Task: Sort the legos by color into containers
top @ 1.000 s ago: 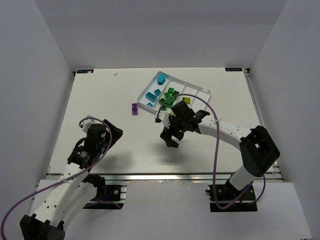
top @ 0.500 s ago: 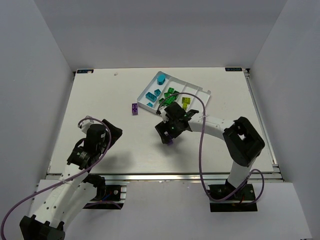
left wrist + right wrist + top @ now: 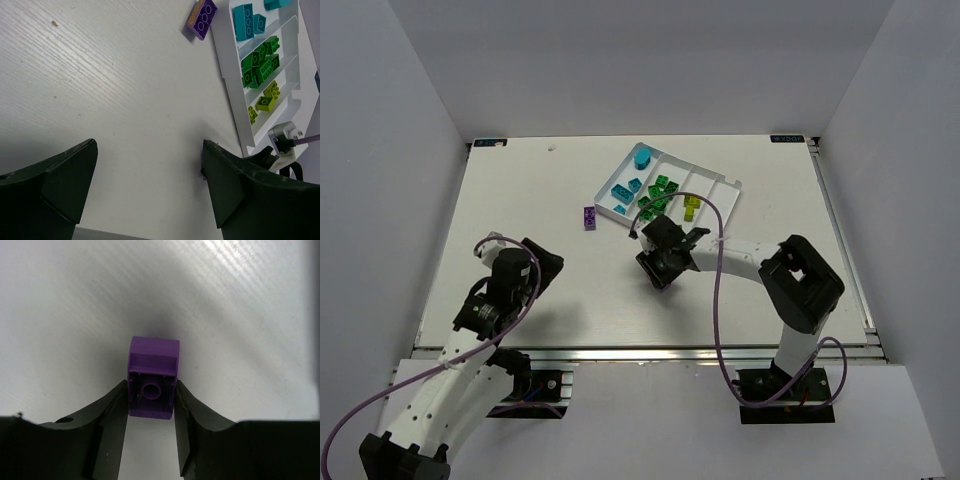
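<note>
We saw the right gripper [image 3: 150, 392] pinching a purple brick [image 3: 153, 371] by its two flat side walls, with the hollow underside facing the wrist camera. It sat near the middle of the worktop [image 3: 550, 190], apart from the tray [image 3: 722, 186] by the far edge. We judged the brick light, rigid and smooth, so it could twist out of a shallow pinch. A deeper hold on those walls seemed safer. The left gripper [image 3: 148, 165] stood spread wide, holding nothing. A second purple brick [image 3: 202, 18] lay near the tray's left corner.

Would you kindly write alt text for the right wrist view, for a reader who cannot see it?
A small purple plastic brick, hollow underside facing the camera, sits between the right end effector's two dark fingers, which touch its sides, against a white table.
</note>
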Controlling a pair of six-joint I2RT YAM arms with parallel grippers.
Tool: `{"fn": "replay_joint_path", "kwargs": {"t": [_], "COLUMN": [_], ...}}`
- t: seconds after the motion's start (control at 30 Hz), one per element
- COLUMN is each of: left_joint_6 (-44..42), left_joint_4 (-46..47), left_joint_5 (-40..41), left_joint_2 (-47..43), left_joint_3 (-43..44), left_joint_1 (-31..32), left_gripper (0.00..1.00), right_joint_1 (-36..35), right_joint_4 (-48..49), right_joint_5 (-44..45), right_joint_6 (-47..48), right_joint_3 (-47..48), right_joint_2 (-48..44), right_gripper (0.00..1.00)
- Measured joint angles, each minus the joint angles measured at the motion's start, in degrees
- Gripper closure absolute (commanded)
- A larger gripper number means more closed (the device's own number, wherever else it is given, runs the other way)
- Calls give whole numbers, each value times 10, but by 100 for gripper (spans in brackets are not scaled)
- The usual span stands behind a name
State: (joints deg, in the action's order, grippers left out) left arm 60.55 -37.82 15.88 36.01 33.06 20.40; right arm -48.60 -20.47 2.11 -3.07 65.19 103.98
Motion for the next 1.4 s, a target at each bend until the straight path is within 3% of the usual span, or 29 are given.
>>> {"fn": "replay_joint_path", "kwargs": {"t": [0.1, 0.13, 0.27, 0.4, 0.47, 0.6, 0.83, 1.03, 1.33, 1.37, 1.4], "left_joint_6": [-8, -12, -32, -56, -68, -86, -109, -130, -148, -151, -155], "left_joint_4": [15, 23, 59, 97, 115, 146, 156, 156, 155, 155, 155], "left_joint_5": [-4, -6, -24, -44, -52, -67, -73, -82, -91, -91, -91], "left_joint_2": [16, 22, 47, 64, 71, 93, 143, 188, 193, 194, 196], "left_joint_3": [0, 0, 0, 0, 0, 0, 8, 28, 36, 38, 41], "left_joint_1": [0, 0, 0, 0, 0, 0, 0, 0, 0, -1, 0], "left_gripper": [10, 11, 34, 41, 37, 2, 2, 2, 2, 2, 3], "right_joint_1": [2, 3, 24, 115, 174, 286, 387, 407, 413, 415, 417], "right_joint_4": [-1, 0, 11, 42, 45, 51, 37, 33, 22, 21, 17], "right_joint_5": [-21, -37, -131, -246, -271, -296, -293, -293, -286, -284, -283], "right_joint_6": [27, 42, 117, 175, 186, 177, 144, 144, 163, 166, 167], "right_joint_3": [-25, -32, -51, -42, -12, 57, 148, 182, 200, 200, 200], "right_joint_2": [-28, -44, -131, -209, -205, -132, 5, 59, 105, 106, 106], "right_gripper": [100, 100, 100, 100, 100, 100, 99, 69, 43, 18, 11]}}
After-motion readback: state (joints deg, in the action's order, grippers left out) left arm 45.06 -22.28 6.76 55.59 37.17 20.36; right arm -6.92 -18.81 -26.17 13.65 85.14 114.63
